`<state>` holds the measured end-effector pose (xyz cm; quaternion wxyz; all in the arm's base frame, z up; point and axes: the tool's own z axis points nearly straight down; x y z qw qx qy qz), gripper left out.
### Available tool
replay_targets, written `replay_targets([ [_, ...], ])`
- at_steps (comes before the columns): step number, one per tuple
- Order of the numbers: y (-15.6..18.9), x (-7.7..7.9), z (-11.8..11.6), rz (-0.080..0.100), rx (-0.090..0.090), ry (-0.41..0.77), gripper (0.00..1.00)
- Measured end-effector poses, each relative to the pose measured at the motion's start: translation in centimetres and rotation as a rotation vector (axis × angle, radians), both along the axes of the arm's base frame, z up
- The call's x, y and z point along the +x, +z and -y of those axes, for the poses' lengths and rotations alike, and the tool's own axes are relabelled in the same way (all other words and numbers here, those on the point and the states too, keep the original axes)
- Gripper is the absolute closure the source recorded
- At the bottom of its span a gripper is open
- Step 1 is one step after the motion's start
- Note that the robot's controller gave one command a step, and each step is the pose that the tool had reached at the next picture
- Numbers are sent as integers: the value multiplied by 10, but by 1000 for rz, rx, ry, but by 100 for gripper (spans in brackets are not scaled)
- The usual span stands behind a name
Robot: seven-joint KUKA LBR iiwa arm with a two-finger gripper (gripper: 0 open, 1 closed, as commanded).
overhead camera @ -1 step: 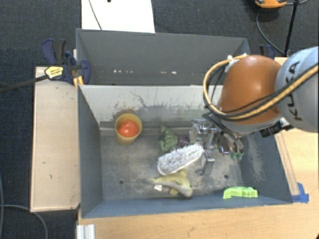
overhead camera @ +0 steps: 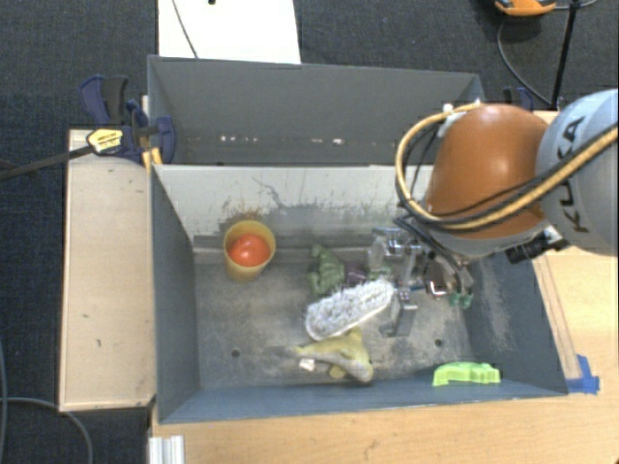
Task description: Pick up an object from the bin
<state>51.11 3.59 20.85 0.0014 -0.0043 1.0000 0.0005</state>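
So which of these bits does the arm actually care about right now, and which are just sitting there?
In the job: gripper; grey bin; silvery-white shoe-shaped thing mid-bin, nearest the gripper, perhaps its pick.
Just lying about: yellow cup at left; dark green lump; pale yellow toy; bright green piece at front right.

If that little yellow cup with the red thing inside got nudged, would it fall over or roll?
The yellow cup stands upright, mouth up, so it probably slides before tipping. Once tipped, its round wall would likely roll on the flat bin floor. Small, so probably light.
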Motion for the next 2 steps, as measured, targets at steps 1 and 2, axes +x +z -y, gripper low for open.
replay_targets([
  [1,-52,16,4,4,-1,100,0],
  [2,-91,25,11,-7,0,189,0],
])
